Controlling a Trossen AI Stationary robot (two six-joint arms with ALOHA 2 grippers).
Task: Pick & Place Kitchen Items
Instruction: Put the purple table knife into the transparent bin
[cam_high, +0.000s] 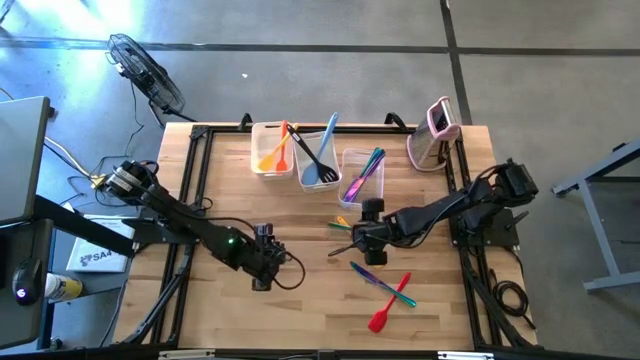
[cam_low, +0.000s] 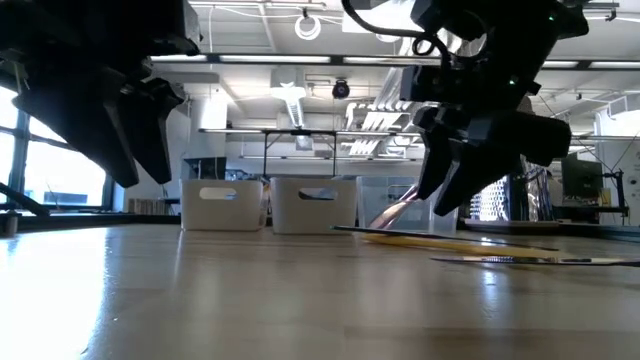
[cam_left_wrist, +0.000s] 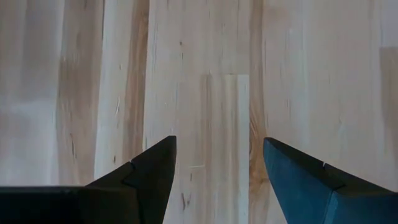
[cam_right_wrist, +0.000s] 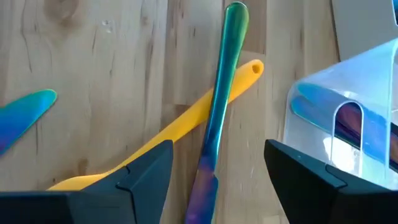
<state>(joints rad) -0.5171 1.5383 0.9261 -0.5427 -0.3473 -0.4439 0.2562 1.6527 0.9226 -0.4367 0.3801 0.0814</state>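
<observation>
My right gripper is open and points steeply down just above two crossed utensils near the table's middle. An iridescent teal-purple handle lies across a yellow utensil, and my fingers stand on either side of that handle without touching it. Both utensils lie flat on the wood. Another iridescent utensil lies nearby. My left gripper is open over bare wood at the front left. A red spatula and a teal-purple utensil lie toward the near edge.
Two white tubs and a clear one stand along the far side: one with orange and yellow utensils, one with a black turner and a blue utensil, one with purple and teal ones. A pink-and-white object stands upright at the far right.
</observation>
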